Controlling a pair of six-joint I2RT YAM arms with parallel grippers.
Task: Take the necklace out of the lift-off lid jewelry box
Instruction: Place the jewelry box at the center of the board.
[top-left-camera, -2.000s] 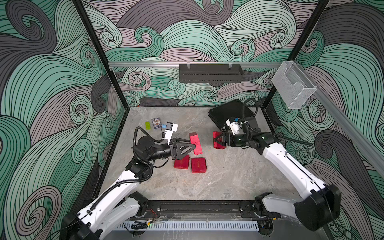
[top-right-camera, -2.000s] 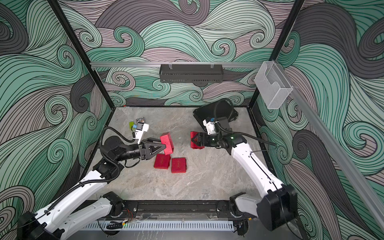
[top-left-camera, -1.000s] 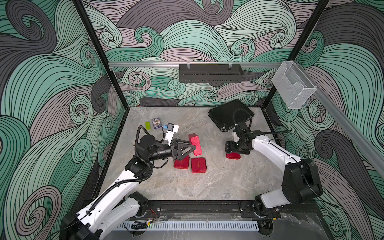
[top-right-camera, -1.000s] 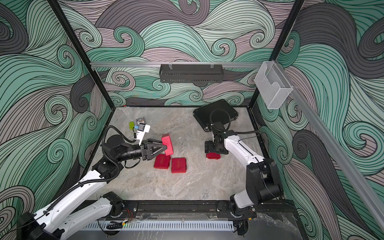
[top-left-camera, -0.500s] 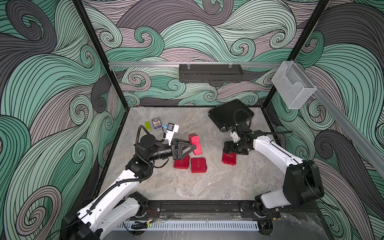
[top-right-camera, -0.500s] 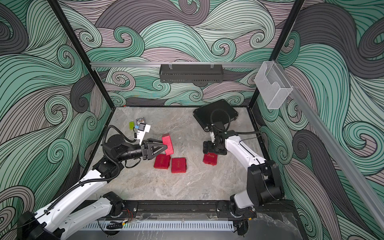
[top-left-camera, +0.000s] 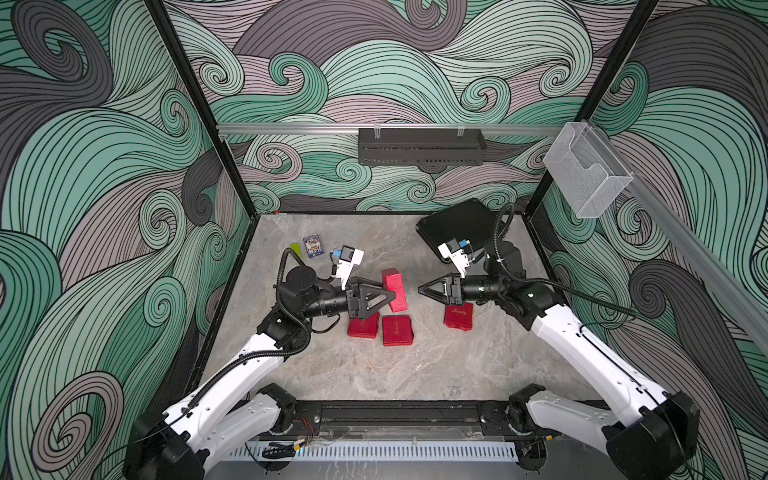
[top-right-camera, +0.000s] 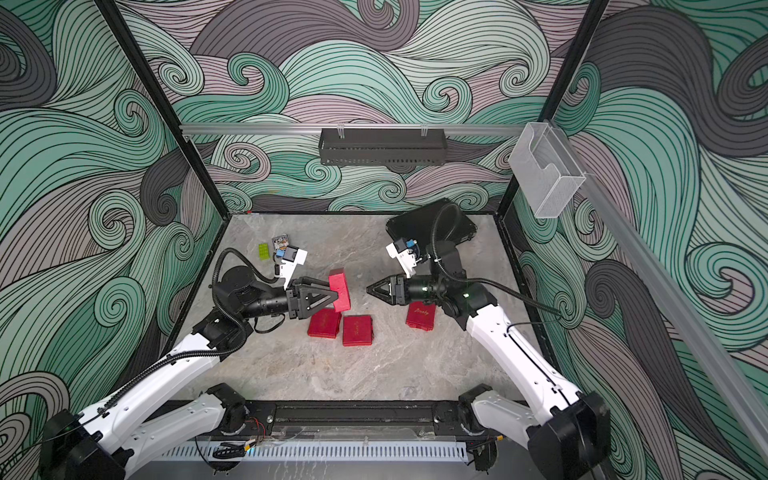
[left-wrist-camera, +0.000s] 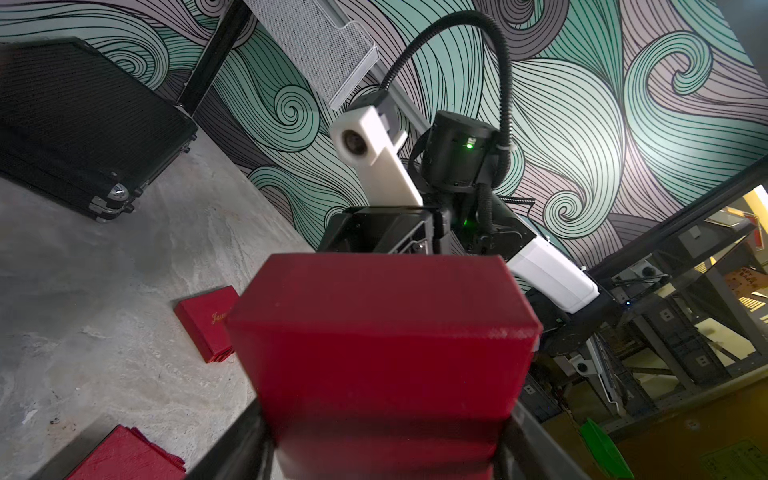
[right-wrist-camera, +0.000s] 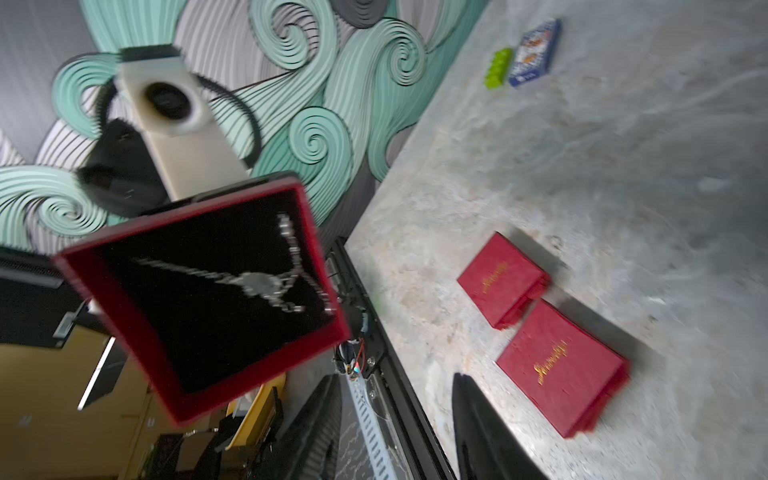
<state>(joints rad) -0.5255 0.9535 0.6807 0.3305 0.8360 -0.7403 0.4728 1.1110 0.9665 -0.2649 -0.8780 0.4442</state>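
My left gripper (top-left-camera: 390, 297) is shut on the red lift-off lid jewelry box (top-left-camera: 395, 289), holding it tilted above the table in both top views, its open side toward the right arm. The right wrist view shows its black lining and the silver necklace (right-wrist-camera: 257, 282) lying inside the red rim (right-wrist-camera: 257, 372). The box's lid (top-left-camera: 458, 316), red with gold script, lies flat on the table under the right arm. My right gripper (top-left-camera: 422, 287) hovers a short way from the box, pointing at it. Its jaws (right-wrist-camera: 395, 378) stand apart with nothing between them.
Two more closed red boxes (top-left-camera: 363, 325) (top-left-camera: 397, 330) lie side by side below the held box. A black case (top-left-camera: 457, 226) sits at the back right. A green brick (top-left-camera: 296, 249) and a card deck (top-left-camera: 312, 246) lie at the back left.
My right gripper lowered the lid to the table, let it go, then rose and swung left toward the held box, its jaws narrowing. The left arm stayed still.
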